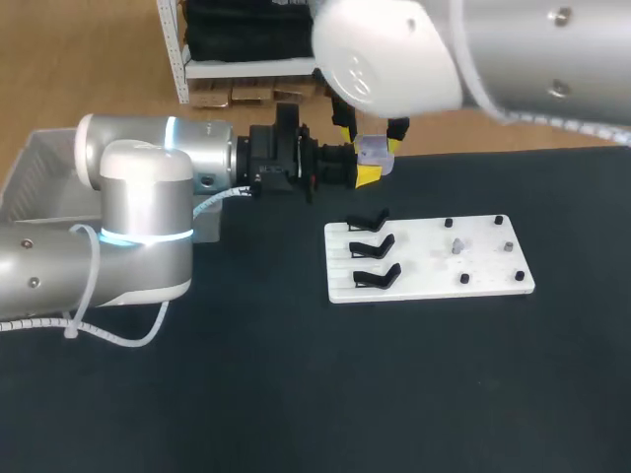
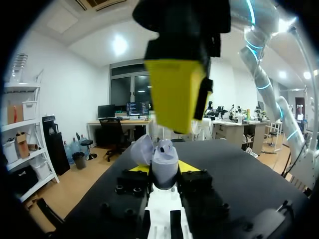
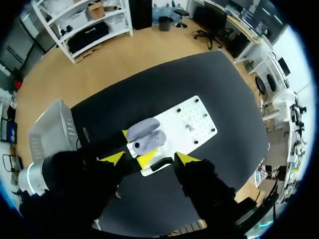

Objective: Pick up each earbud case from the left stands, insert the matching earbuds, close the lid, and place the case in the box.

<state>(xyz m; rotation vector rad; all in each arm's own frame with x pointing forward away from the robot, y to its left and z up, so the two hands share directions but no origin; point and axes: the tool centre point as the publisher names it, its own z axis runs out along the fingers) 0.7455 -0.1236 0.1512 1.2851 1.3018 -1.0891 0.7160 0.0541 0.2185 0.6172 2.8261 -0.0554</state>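
Black counter [image 1: 246, 394] spans the scene, both arms meeting over its far edge beyond the white board [image 1: 429, 271], whose three stands [image 1: 373, 248] are bare. The left jaws clamp the lavender earbud case [image 1: 376, 151], lid up; the right jaws hang spread and empty just above. Insertion looks underway: next, the right arm [image 1: 523, 49] likely must fetch the small grey earbud [image 1: 455, 244] lying on the board.

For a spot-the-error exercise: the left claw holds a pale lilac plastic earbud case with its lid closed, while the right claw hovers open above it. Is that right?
No: the pale lilac plastic earbud case has its lid open, as the right wrist view shows. The left claw does hold it, with the right claw open above.
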